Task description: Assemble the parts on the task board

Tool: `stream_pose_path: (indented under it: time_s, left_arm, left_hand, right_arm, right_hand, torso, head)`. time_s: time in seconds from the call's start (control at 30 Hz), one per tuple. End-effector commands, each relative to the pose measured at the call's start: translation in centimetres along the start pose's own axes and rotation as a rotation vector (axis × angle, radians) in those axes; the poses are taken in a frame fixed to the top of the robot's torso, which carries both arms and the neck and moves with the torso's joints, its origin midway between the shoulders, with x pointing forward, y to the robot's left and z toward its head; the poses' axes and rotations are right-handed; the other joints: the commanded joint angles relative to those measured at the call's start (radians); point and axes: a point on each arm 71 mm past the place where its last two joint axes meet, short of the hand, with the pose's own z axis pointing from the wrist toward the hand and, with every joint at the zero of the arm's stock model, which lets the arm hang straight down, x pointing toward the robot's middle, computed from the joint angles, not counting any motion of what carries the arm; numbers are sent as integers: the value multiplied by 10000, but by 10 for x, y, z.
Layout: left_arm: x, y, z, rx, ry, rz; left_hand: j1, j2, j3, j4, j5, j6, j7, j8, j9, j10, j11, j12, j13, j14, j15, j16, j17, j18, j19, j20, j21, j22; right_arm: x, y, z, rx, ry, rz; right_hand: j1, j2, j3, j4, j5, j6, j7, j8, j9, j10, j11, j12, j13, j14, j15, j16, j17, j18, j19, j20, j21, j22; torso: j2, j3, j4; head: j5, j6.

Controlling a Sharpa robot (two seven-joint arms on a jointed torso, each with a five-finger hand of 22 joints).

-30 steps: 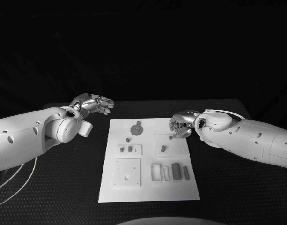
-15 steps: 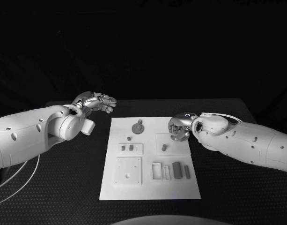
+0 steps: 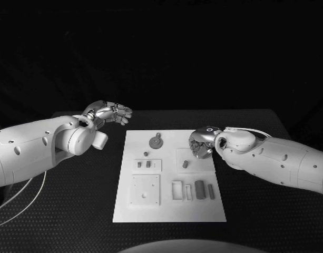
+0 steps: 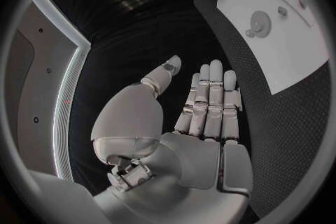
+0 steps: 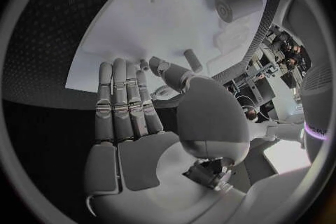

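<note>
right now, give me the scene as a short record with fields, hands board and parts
left hand: open, holds nothing, over the black table beyond the board's far left corner
right hand: holds nothing, fingers extended, over the board's far right part
task board: white plate, middle of table
round part: on the board's far middle
cylinder part: lying near the board's right edge
task state: neither hand touches a part
</note>
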Motion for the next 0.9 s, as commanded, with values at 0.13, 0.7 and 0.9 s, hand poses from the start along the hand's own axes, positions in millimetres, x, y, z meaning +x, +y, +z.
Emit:
stream_pose_path:
  time_s: [0.13, 0.7, 0.9]
  left_arm:
    - [2, -3, 1, 140, 15, -74]
    - [1, -2, 1, 52, -18, -67]
    - [1, -2, 1, 47, -4, -57]
  left_hand:
    - [-44, 61, -29, 8, 68, 17, 72, 33, -15, 35, 65, 30, -15, 86, -15, -68, 22, 180, 55, -2, -58, 19]
    - [-27, 52, -28, -5, 74, -11, 97, 27, -28, 30, 67, 26, -19, 118, -22, -90, 63, 192, 81, -7, -66, 28]
    - [-11, 40, -25, -18, 80, -42, 113, 15, -39, 18, 72, 21, -23, 118, -21, -115, 83, 196, 88, -7, -76, 32]
  right_arm:
    - [17, 7, 2, -133, 448, -348]
    - [30, 16, 3, -159, 582, -975]
    - [34, 22, 3, -280, 616, -1085]
  right_hand:
    - [171, 151, 192, -51, -70, 307, -86, 129, 84, 289, -83, 19, 86, 189, -71, -7, 150, 108, 185, -60, 143, 80]
    - [408, 253, 603, -338, -78, 820, -284, 327, 291, 849, -318, 108, 357, 593, -306, 196, 626, 108, 613, -284, 485, 315]
    - [459, 190, 663, -436, -59, 901, -315, 336, 319, 923, -345, 99, 415, 635, -330, 211, 734, 108, 655, -306, 534, 358]
  torso:
    - [-3, 5, 0]
    - [-6, 4, -9]
    - [-3, 3, -7]
  head:
    - [17, -47]
    - [11, -150]
    - [-2, -178]
